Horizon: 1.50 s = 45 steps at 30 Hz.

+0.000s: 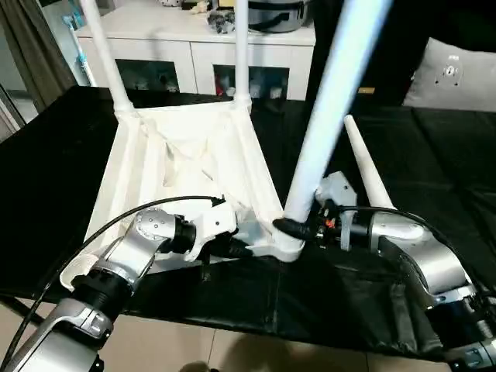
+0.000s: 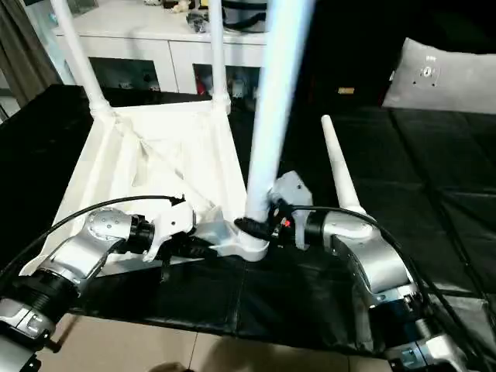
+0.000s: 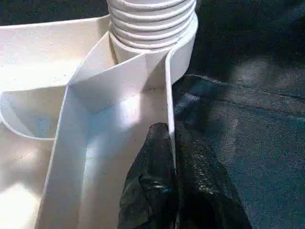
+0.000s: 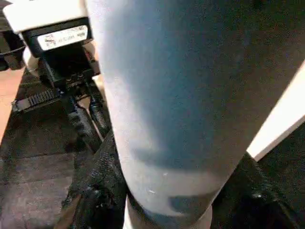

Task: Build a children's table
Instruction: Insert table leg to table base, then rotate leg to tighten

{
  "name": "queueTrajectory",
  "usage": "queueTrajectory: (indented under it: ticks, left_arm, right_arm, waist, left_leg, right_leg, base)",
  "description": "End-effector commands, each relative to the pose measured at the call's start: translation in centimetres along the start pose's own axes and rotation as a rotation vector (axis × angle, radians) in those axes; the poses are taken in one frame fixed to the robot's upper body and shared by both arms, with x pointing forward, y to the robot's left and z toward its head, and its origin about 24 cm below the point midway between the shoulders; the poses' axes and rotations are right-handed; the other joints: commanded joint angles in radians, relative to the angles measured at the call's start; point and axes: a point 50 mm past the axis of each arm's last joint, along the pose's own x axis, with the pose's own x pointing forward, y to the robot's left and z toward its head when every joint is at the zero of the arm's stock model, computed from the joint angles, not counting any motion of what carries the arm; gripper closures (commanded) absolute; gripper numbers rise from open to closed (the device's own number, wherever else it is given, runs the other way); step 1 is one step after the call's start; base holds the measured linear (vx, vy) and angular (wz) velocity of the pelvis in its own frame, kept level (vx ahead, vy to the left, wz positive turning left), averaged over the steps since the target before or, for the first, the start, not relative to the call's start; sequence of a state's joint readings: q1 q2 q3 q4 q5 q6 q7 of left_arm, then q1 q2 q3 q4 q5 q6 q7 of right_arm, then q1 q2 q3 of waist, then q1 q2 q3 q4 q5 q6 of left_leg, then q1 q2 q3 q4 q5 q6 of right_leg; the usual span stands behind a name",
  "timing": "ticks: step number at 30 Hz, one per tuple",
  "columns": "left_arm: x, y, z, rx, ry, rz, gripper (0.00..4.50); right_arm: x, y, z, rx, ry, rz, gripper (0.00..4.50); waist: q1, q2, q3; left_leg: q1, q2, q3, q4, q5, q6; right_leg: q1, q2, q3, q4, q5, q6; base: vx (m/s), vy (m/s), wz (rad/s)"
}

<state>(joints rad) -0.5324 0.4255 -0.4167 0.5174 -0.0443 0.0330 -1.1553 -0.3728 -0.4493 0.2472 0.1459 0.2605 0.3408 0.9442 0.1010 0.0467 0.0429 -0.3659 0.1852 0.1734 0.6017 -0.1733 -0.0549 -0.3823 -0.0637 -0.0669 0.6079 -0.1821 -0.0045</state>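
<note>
The children's table lies upside down on the black work table, ribbed underside up. Two white legs stand in its far corners, one on the left and one on the right. A third leg rises tilted from the near right corner socket. My right gripper is shut around this leg's base, with a black finger on each side of it. My left gripper is shut on the tabletop's thin rim beside that socket, pinching the white wall. A fourth leg lies loose on the black cover to the right.
The black work table ends just in front of my arms, with tiled floor below. A white cabinet stands behind the table. A grey cushion sits at the back right.
</note>
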Motion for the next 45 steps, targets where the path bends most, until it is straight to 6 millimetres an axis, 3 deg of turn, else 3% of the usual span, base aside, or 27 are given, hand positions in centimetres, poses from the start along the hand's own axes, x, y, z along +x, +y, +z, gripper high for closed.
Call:
queueTrajectory:
  ticks: [1, 8, 14, 17, 18, 19, 21, 22, 26, 27, 28, 29, 33, 37, 38, 40, 45]
  left_arm:
    - [-0.9, 0.9, 1.7, 0.081, -0.047, 0.018, 4.50]
    - [-1.1, 2.8, 3.4, 0.107, -0.061, 0.011, 4.50]
    - [-2.3, 3.5, 2.9, 0.106, -0.006, 0.039, 4.50]
    - [-2.7, 2.9, 2.1, 0.049, -0.024, 0.057, 4.50]
    - [-2.9, 2.7, 1.8, 0.021, -0.037, 0.066, 4.50]
    - [-3.0, 2.4, 1.6, -0.003, -0.048, 0.088, 4.50]
    - [-3.1, 1.8, 1.4, -0.049, -0.064, 0.129, 4.50]
    - [-3.1, 1.2, 1.3, -0.089, -0.084, 0.162, 4.50]
    - [-2.2, -0.5, 1.8, -0.172, -0.125, 0.224, 4.50]
    - [-1.9, -0.9, 2.0, -0.175, -0.125, 0.233, 4.50]
    - [-1.4, -1.5, 2.5, -0.181, -0.125, 0.245, 4.50]
    - [-1.0, -1.8, 2.9, -0.189, -0.124, 0.261, 4.50]
    - [0.5, -2.5, 4.3, -0.195, -0.122, 0.297, 4.50]
    - [1.7, -2.7, 5.6, -0.177, -0.106, 0.314, 4.50]
    - [1.7, -2.8, 5.6, -0.174, -0.096, 0.316, 4.50]
    - [1.7, -2.6, 5.5, -0.179, -0.077, 0.339, 4.50]
    - [1.1, -2.2, 5.1, -0.186, -0.056, 0.372, 4.50]
  right_arm:
    - [0.2, 1.6, -5.5, 0.137, 0.234, 0.078, 2.62]
    - [1.2, 2.1, -5.5, 0.173, 0.222, 0.129, 2.62]
    - [1.9, 2.2, -5.0, 0.191, 0.190, 0.105, 2.62]
    - [2.1, 1.9, -5.1, 0.191, 0.191, 0.049, 2.62]
    - [2.2, 1.7, -5.2, 0.193, 0.190, 0.022, 2.62]
    - [2.3, 1.5, -5.1, 0.192, 0.182, -0.019, 2.62]
    - [2.4, 1.3, -5.1, 0.202, 0.173, -0.084, 2.62]
    - [2.6, 1.2, -5.1, 0.206, 0.169, -0.130, 2.62]
    - [2.8, 1.0, -5.1, 0.225, 0.160, -0.235, 2.62]
    - [2.9, 0.8, -5.0, 0.239, 0.151, -0.261, 2.62]
    - [3.0, 0.4, -4.9, 0.256, 0.135, -0.302, 2.62]
    - [3.0, 0.1, -4.8, 0.260, 0.126, -0.334, 2.62]
    - [3.3, -0.3, -4.7, 0.260, 0.120, -0.370, 2.62]
    - [3.6, -0.4, -4.6, 0.270, 0.116, -0.379, 2.62]
    - [3.6, -0.4, -4.5, 0.268, 0.115, -0.378, 2.62]
    - [3.7, -0.4, -4.4, 0.272, 0.106, -0.377, 2.62]
    - [3.7, -0.2, -4.5, 0.271, 0.113, -0.365, 2.62]
  waist:
    - [-0.010, -0.007, -0.049]
    - [-0.013, -0.014, -0.033]
    - [-0.023, -0.014, -0.027]
    - [-0.026, -0.016, -0.025]
    - [-0.031, -0.025, -0.024]
    - [-0.033, -0.022, -0.023]
    - [-0.042, -0.022, -0.021]
    - [-0.052, -0.026, -0.021]
    - [-0.077, -0.028, -0.016]
    - [-0.078, -0.028, -0.017]
    - [-0.079, -0.033, -0.016]
    - [-0.083, -0.033, -0.016]
    - [-0.093, -0.029, -0.018]
    - [-0.090, -0.027, -0.024]
    - [-0.088, -0.023, -0.025]
    - [-0.090, -0.024, -0.027]
    - [-0.088, -0.024, -0.028]
  left_leg:
    - [0.022, 0.042, -0.026, -0.082, -0.381, -0.009]
    - [0.023, 0.038, -0.025, -0.088, -0.398, -0.004]
    - [0.025, 0.045, -0.033, -0.097, -0.448, -0.020]
    - [0.026, 0.047, -0.033, -0.100, -0.455, -0.024]
    - [0.022, 0.047, -0.034, -0.103, -0.459, -0.027]
    - [0.022, 0.047, -0.035, -0.102, -0.461, -0.029]
    - [0.025, 0.049, -0.036, -0.104, -0.478, -0.039]
    - [0.023, 0.049, -0.041, -0.106, -0.500, -0.047]
    - [0.016, 0.043, -0.046, -0.109, -0.533, -0.047]
    - [0.020, 0.043, -0.046, -0.108, -0.539, -0.049]
    - [0.032, 0.038, -0.043, -0.100, -0.547, -0.042]
    - [0.029, 0.035, -0.044, -0.098, -0.529, -0.034]
    - [0.029, 0.034, -0.042, -0.098, -0.523, -0.028]
    - [0.025, 0.035, -0.039, -0.104, -0.495, -0.013]
    - [0.025, 0.035, -0.040, -0.104, -0.498, -0.014]
    - [0.019, 0.035, -0.040, -0.107, -0.493, -0.014]
    - [0.017, 0.036, -0.036, -0.107, -0.474, -0.009]
  right_leg:
    - [0.016, -0.083, 0.044, -0.109, -0.541, -0.105]
    - [0.012, -0.082, 0.045, -0.115, -0.551, -0.109]
    - [0.011, -0.088, 0.045, -0.116, -0.569, -0.113]
    - [0.008, -0.090, 0.048, -0.115, -0.557, -0.126]
    - [0.010, -0.090, 0.047, -0.114, -0.562, -0.128]
    - [0.010, -0.091, 0.047, -0.112, -0.569, -0.127]
    - [0.005, -0.093, 0.047, -0.113, -0.595, -0.126]
    - [0.007, -0.094, 0.043, -0.116, -0.632, -0.115]
    - [0.008, -0.087, 0.038, -0.121, -0.664, -0.089]
    - [0.005, -0.088, 0.039, -0.122, -0.672, -0.087]
    - [-0.007, -0.088, 0.039, -0.135, -0.713, -0.074]
    - [-0.005, -0.090, 0.038, -0.137, -0.728, -0.072]
    - [-0.004, -0.082, 0.034, -0.142, -0.701, -0.067]
    - [0.001, -0.079, 0.038, -0.141, -0.635, -0.078]
    - [0.002, -0.078, 0.038, -0.140, -0.620, -0.082]
    - [0.006, -0.078, 0.039, -0.136, -0.587, -0.091]
    - [0.008, -0.078, 0.043, -0.132, -0.546, -0.110]
  base:
    - [0.000, 0.000, 0.00]
    - [0.000, 0.000, 0.00]
    - [0.000, 0.000, 0.00]
    - [0.000, 0.000, 0.00]
    - [0.000, 0.000, 0.00]
    - [0.000, 0.000, 0.00]
    - [0.000, 0.000, 0.00]
    - [0.000, 0.000, 0.00]
    - [0.000, 0.000, 0.00]
    - [0.000, 0.000, 0.00]
    - [0.000, 0.000, 0.00]
    - [0.000, 0.000, 0.00]
    - [0.000, 0.000, 0.00]
    - [0.000, 0.000, 0.00]
    - [0.000, 0.000, 0.00]
    - [0.000, 0.000, 0.00]
    - [0.000, 0.000, 0.00]
